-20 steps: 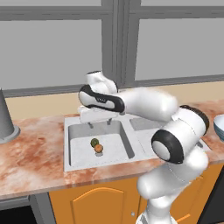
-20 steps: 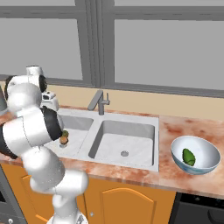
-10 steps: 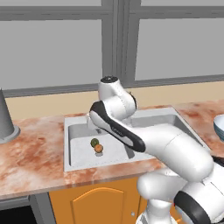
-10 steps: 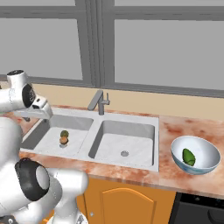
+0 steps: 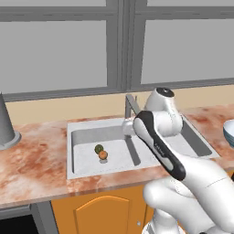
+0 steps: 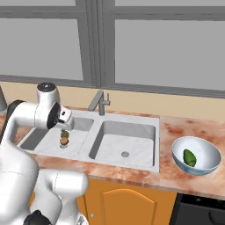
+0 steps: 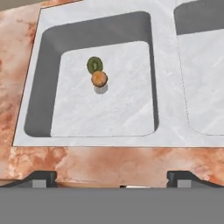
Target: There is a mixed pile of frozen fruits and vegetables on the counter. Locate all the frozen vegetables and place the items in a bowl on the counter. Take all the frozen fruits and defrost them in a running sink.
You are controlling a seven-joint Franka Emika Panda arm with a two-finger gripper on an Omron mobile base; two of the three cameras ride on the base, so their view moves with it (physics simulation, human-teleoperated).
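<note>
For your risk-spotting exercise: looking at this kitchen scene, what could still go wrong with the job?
1. No water is visibly running from the grey angular faucet, so the dark olive ball and orange-tan ball may not defrost.
2. The arm stands close beside the faucet, so a swing might strike it.

Looking down on the sink: left basin in full, right basin cut off at the right edge. Dark olive ball and orange-tan ball sit on the left basin floor, toward its far edge, touching or nearly so, hard to tell at this angle. The orange one lies on the near side of the olive one. Pink marbled counter wraps the sink's left and near rims. Gripper fingertips stand wide apart over the counter's near strip, nothing between them.
</note>
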